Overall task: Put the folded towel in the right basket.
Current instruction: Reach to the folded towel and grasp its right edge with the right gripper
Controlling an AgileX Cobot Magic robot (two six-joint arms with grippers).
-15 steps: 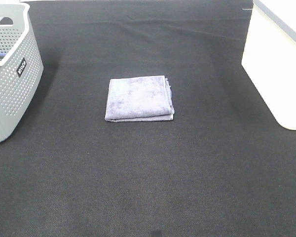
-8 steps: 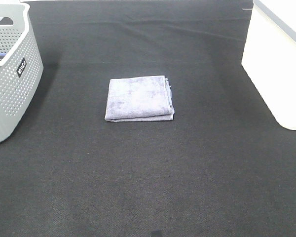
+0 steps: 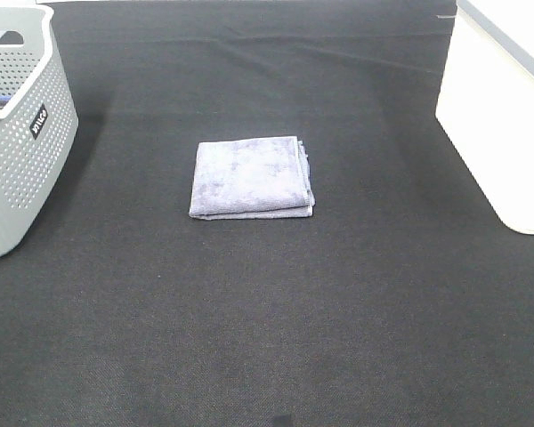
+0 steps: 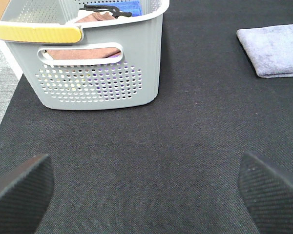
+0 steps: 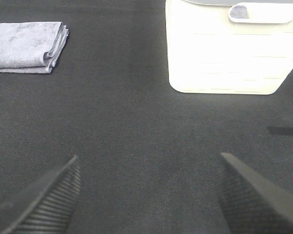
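Lavender folded towel, one, between grey basket and white basket.

The tabletop is covered edge to edge in a dark, finely woven cloth, with a faint crease running near the far edge. Three things rest directly on it. A folded towel, pale lavender-grey, lies flat about midway between the left and right edges, its layered fold edges facing right. A grey basket with perforated walls stands at the left edge toward the far-left corner. A white basket stands at the right edge toward the far-right corner. Both stand well apart from the towel.
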